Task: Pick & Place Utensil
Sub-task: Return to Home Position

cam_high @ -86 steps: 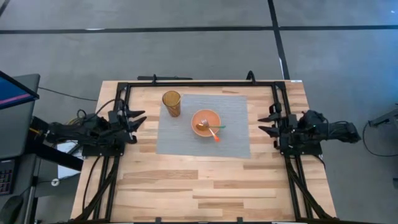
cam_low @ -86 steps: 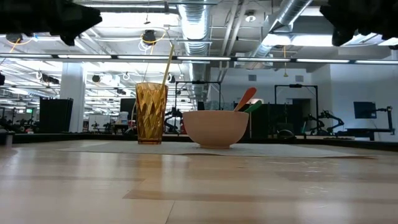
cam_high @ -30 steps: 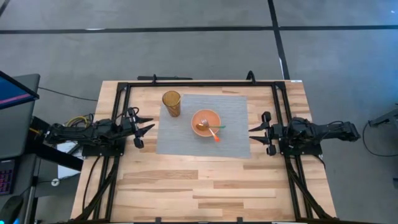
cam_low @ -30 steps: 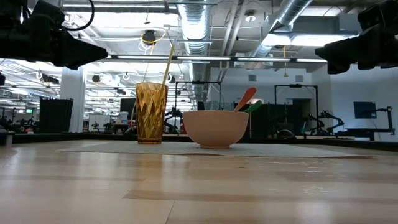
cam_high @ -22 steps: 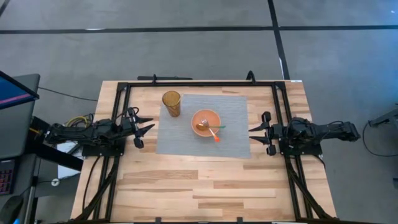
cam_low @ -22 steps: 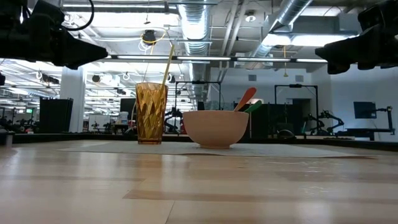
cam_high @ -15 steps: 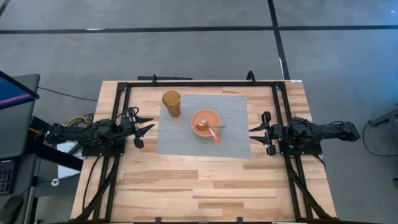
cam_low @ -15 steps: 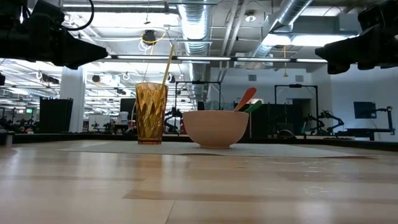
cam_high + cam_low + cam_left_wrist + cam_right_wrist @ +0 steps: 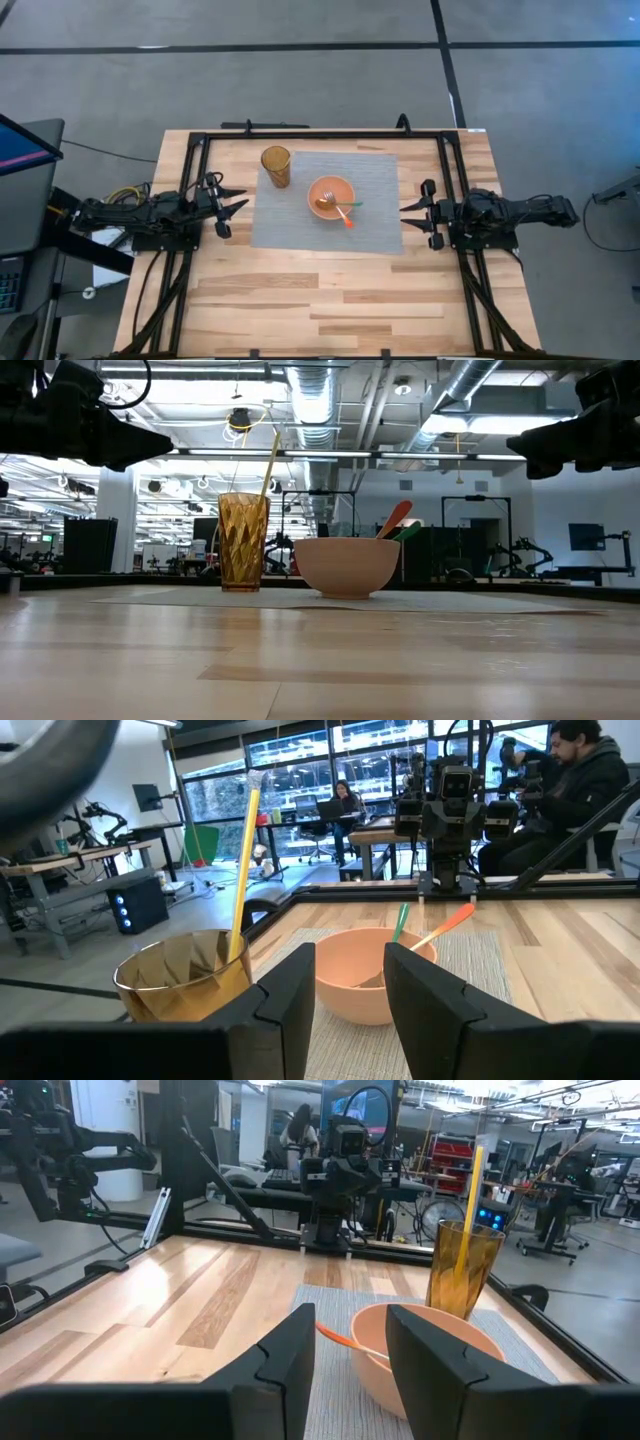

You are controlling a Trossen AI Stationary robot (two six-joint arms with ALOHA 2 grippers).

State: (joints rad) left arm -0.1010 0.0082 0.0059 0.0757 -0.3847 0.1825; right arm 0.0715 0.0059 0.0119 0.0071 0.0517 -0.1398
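A: How many mats?
B: One gray mat [image 9: 290, 225], on the one wooden table [image 9: 330, 300].
A: And dishes on it?
B: Two: one orange bowl [image 9: 316, 183] and one amber cup [image 9: 243, 545].
A: Utensils?
B: Two in the bowl: one green-handled utensil [image 9: 352, 204] and one orange-handled utensil [image 9: 345, 221]. The cup has a single yellow straw [image 9: 271, 460].
A: Arms?
B: Two, with one gripper each: left gripper [image 9: 240, 197], right gripper [image 9: 403, 215]. Two fingers apiece, four in all.
A: Anyone in the room behind?
B: The left wrist view lets me count two: one person [image 9: 585, 770] nearer, one seated person [image 9: 345, 800] farther off.
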